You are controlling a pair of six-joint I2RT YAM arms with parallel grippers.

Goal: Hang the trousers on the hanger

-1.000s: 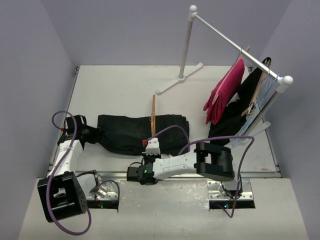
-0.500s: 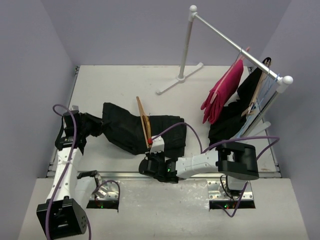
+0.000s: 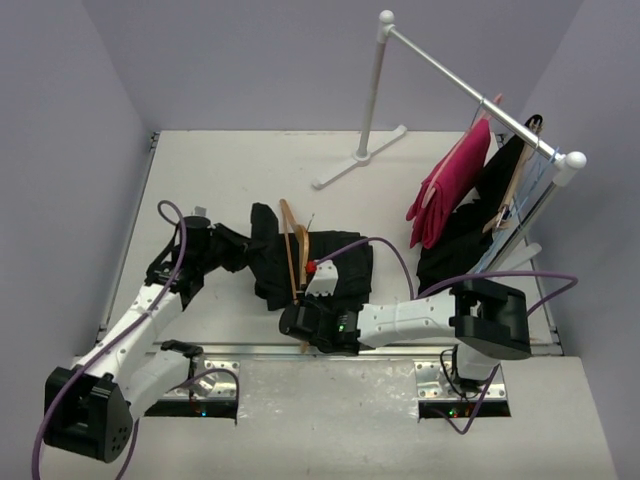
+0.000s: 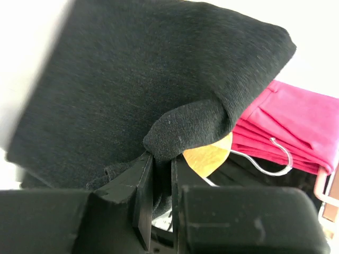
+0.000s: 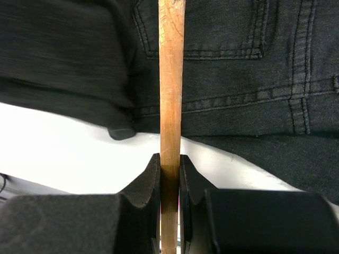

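The black trousers (image 3: 335, 265) lie bunched on the table's middle. The tan wooden hanger (image 3: 291, 250) stands tilted across them, its thin hook pointing to the far side. My left gripper (image 3: 232, 247) is shut on the trouser leg end, lifted just left of the hanger. In the left wrist view the fabric (image 4: 148, 79) drapes from the left gripper (image 4: 162, 161), with a bit of hanger (image 4: 210, 157) behind it. My right gripper (image 3: 303, 297) is shut on the hanger's near end. The right wrist view shows the bar (image 5: 171, 79) pinched in the right gripper (image 5: 170, 169), with the trousers' waist (image 5: 238, 79) beyond.
A white clothes rack (image 3: 375, 90) stands at the back, its rail running to the right. A magenta garment (image 3: 450, 185), another black garment (image 3: 480, 225) and a blue hanger (image 3: 540, 185) hang from it at the right edge. Grey walls enclose the table.
My left gripper has swept right with the trouser legs, folding them toward the hanger. My right gripper has kept hold of the hanger, which has tilted and shifted slightly.
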